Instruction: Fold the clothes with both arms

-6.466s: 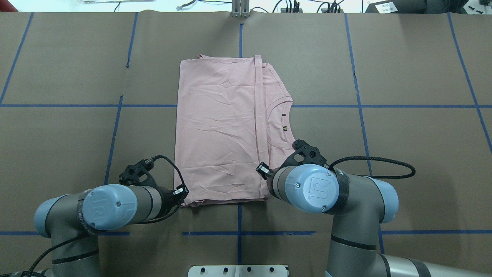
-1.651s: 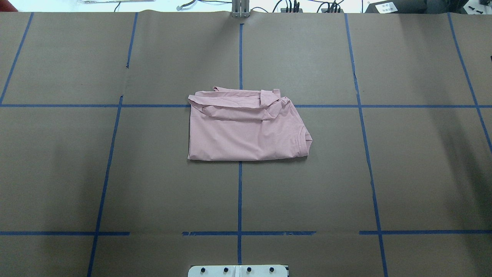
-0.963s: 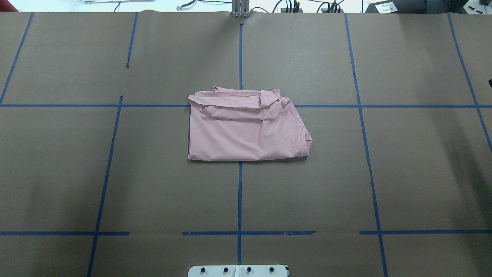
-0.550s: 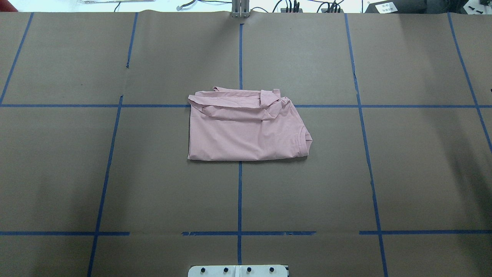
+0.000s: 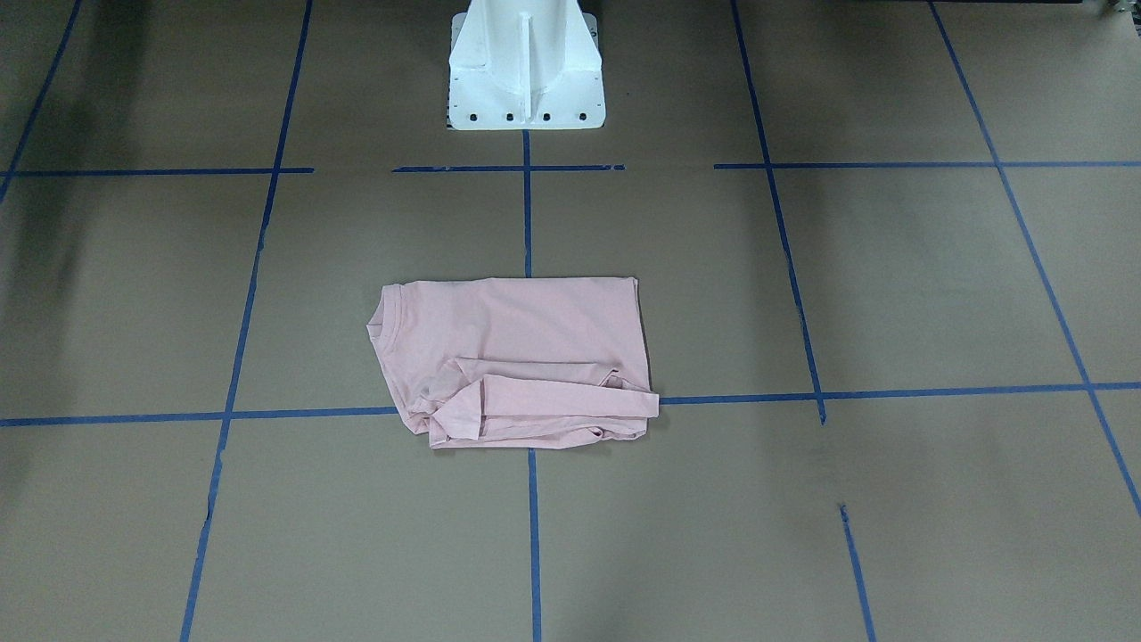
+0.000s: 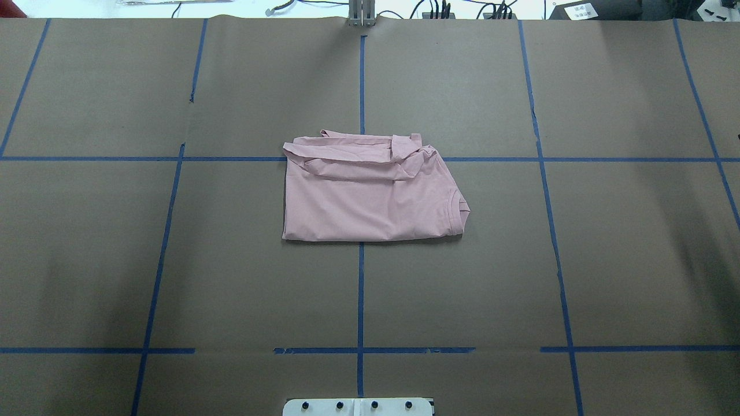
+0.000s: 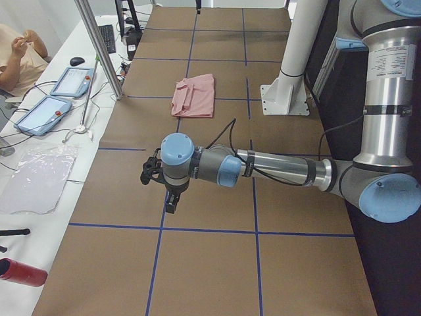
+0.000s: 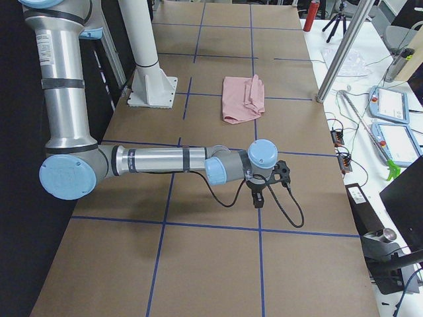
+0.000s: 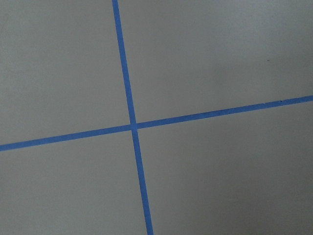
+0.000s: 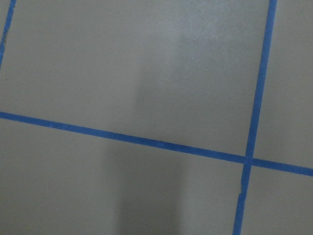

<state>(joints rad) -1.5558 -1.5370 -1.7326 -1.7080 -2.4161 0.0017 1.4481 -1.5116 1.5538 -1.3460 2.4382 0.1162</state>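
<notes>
At centre frame overhead the shirt (image 6: 370,199) lies folded into a small rectangle, upper edge rumpled, so folding looks all but done; left gripper (image 7: 170,199) and right gripper (image 8: 258,195) hang over the table (image 6: 173,260) well apart from it, released or clenched I cannot tell.

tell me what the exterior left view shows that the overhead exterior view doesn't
Only exterior left: the left arm, its end effector hanging above the table well away from the pink T-shirt, plus two tablets on a side bench. Only overhead: the T-shirt's ribbed neck. Both: the folded T-shirt, the blue tape grid, the white pedestal base.
</notes>
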